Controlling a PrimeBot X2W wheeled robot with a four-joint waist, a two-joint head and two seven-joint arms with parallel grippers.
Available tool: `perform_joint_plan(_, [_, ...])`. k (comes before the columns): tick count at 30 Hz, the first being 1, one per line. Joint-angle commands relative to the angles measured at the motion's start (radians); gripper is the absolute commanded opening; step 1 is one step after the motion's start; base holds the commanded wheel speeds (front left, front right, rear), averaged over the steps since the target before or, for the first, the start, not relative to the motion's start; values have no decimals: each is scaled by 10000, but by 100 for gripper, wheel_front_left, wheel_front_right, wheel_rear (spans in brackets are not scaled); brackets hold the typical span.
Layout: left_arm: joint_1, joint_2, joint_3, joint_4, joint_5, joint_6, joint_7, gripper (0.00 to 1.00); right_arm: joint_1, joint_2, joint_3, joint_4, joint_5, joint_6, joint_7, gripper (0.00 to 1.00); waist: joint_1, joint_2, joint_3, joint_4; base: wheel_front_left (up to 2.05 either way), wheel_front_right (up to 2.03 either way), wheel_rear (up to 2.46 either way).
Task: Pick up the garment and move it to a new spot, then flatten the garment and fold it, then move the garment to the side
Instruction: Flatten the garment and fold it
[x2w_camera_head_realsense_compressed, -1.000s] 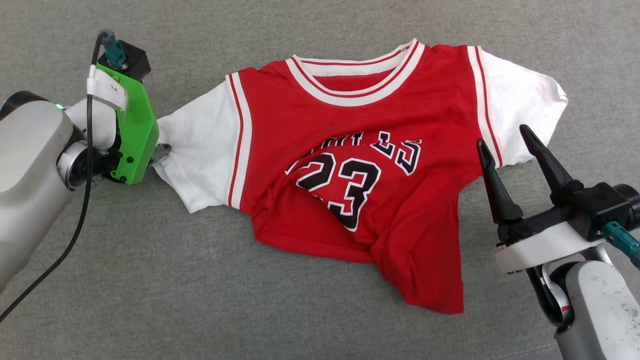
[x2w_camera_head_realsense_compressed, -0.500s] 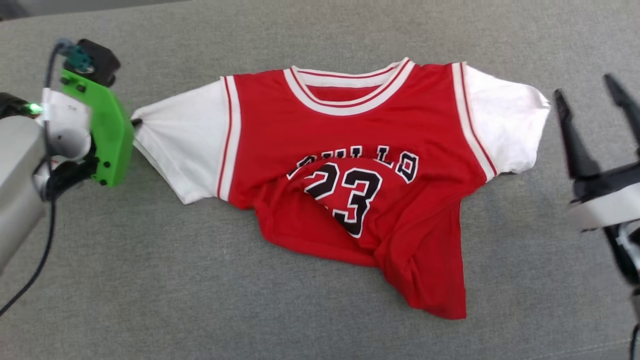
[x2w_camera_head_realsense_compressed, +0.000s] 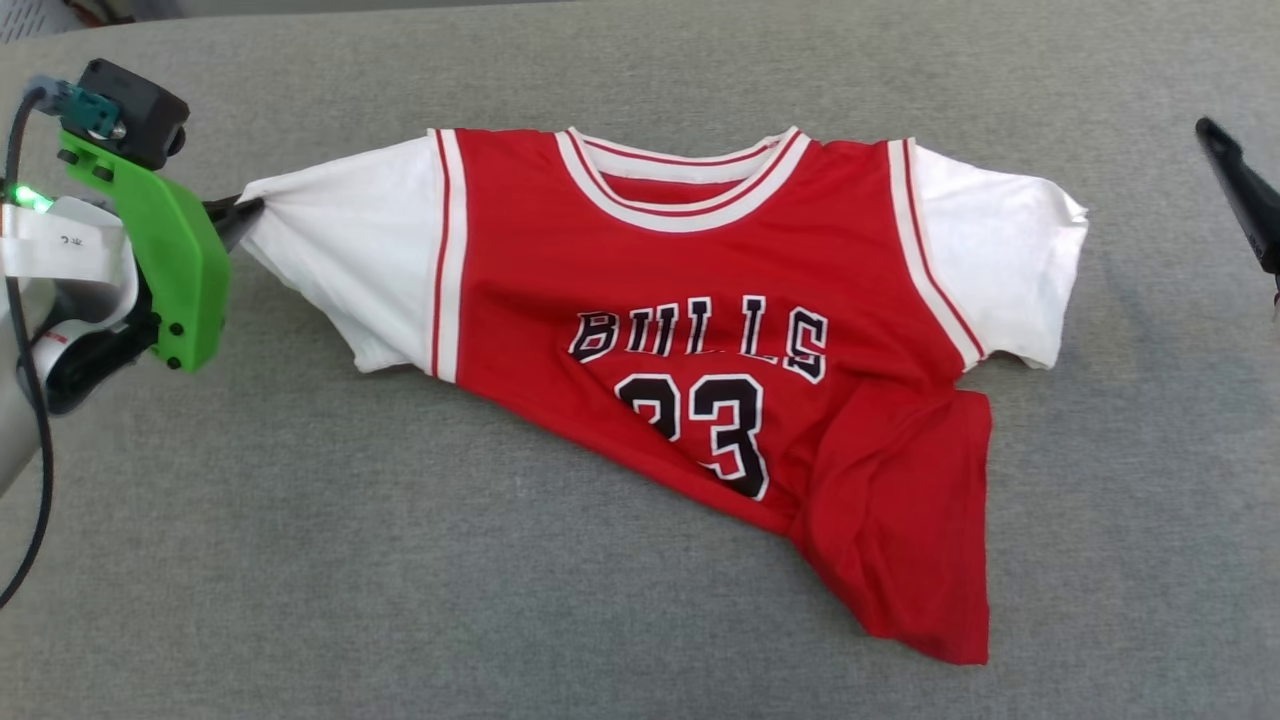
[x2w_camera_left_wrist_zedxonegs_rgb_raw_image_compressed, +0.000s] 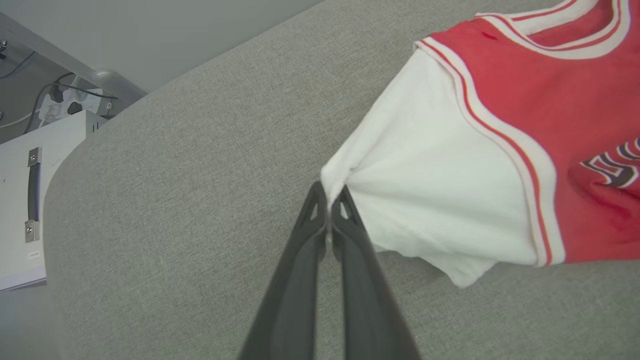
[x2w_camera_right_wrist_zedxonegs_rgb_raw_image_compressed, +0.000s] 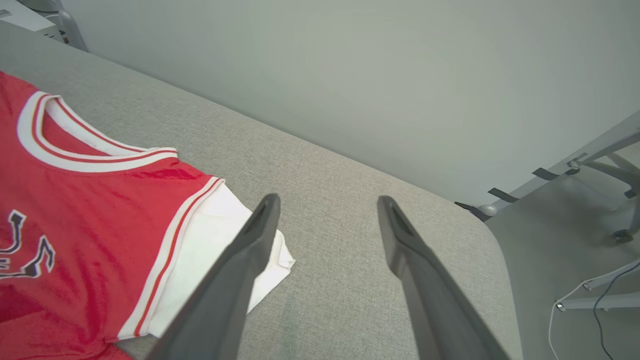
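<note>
At the left end of the grey bench (x2w_camera_head_realsense_compressed: 300, 560), the left hand (x2w_camera_head_realsense_compressed: 243, 210) is gripping the garment (x2w_camera_head_realsense_compressed: 700, 290) by the outer tip of the sleeve on the left. The two fingers (x2w_camera_left_wrist_zedxonegs_rgb_raw_image_compressed: 300, 280) are pressing tight together with a pinch of white cloth puckering between their tips.

The garment is lying face up, collar pointing away from the robot. Its long line is running sleeve to sleeve, straight across the bench from left to right, so all of it is lying to the right of that closed hand. The gripped sleeve is pulling out into a taut cone toward the fingers. The red hem isn't sitting square. It is slanting down from the armhole on the left to a trailing corner (x2w_camera_head_realsense_compressed: 930, 610) on the robot's near right.

Over on the other side, the right hand (x2w_camera_right_wrist_zedxonegs_rgb_raw_image_compressed: 327, 200) is hanging wide open with nothing in it. It is sitting just beyond the sleeve on the right and clear of the cloth in the head view.

So here's what matters: the free sleeve is lying just inboard of that open hand, far nearer to it than to the left one. By my reading, the right hand is the one to come in leftward for that sleeve, so the pair can be carrying the garment stretched between them.
</note>
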Motion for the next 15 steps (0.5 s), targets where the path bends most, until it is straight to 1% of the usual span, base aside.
perform_joint_plan(1, [-78, -76, -43, -101, 124, -12, -99, 0, -318, -178, 368, 296, 422, -9, 573, 100, -1, -1, 132, 252, 0, 0, 0])
perform_joint_plan(4, [-178, -201, -47, -364, 252, 23, -201, 0, -846, -673, 1311, 958, 1276, -9, 1978, 100, -1, -1, 291, 411, 0, 0, 0])
perform_joint_plan(7, [-359, -281, -80, -494, 450, 19, -266, 0, -1326, -858, 1885, 1591, 1974, -9, 3082, 100, -1, -1, 485, 576, 0, 0, 0])
perform_joint_plan(10, [-499, -359, -81, -706, 581, 74, -294, 0, -1889, -844, 2261, 2099, 2307, -9, 3604, 100, -1, -1, 709, 699, 0, 0, 0])
perform_joint_plan(15, [-731, -383, -52, -900, 716, 99, -352, 0, -2709, -593, 2787, 2888, 2475, -9, 4014, 100, -1, -1, 1083, 836, 0, 0, 0])
